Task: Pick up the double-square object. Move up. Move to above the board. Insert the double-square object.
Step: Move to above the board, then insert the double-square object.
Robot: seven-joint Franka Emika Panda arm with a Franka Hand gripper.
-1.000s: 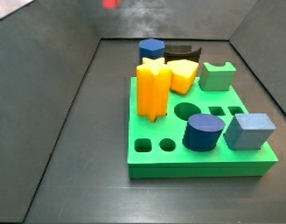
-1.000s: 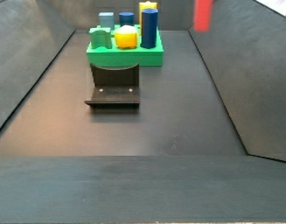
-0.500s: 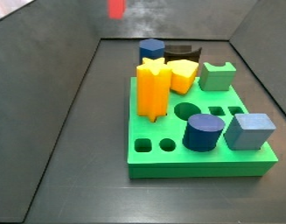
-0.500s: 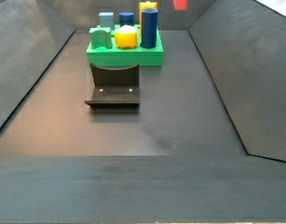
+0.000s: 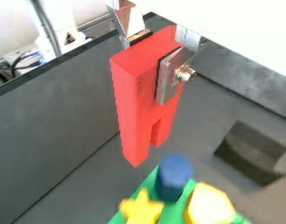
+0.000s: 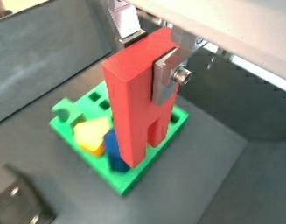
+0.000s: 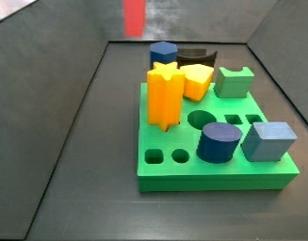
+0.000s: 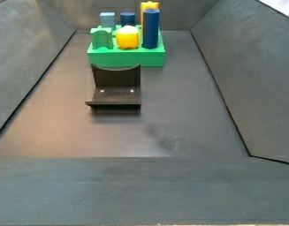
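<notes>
Wrist views show you the end effector [image 5: 156, 66] clamped on the double-square object [image 5: 142, 101], silver fingers [image 5: 174, 73] pressed against its sides, the red bar hanging upright. In a side view the bar [image 7: 135, 13] sits high at the frame's top edge, and over the last second it has drifted rightward, toward the board [image 7: 163, 169]. From the opposite side view it has left the frame entirely, so you cannot check its height there. Lift looks done and the transfer is under way. In a wrist view the board [image 6: 132, 178] lies below the bar's tip, though you still need alignment over the matching hole.
</notes>
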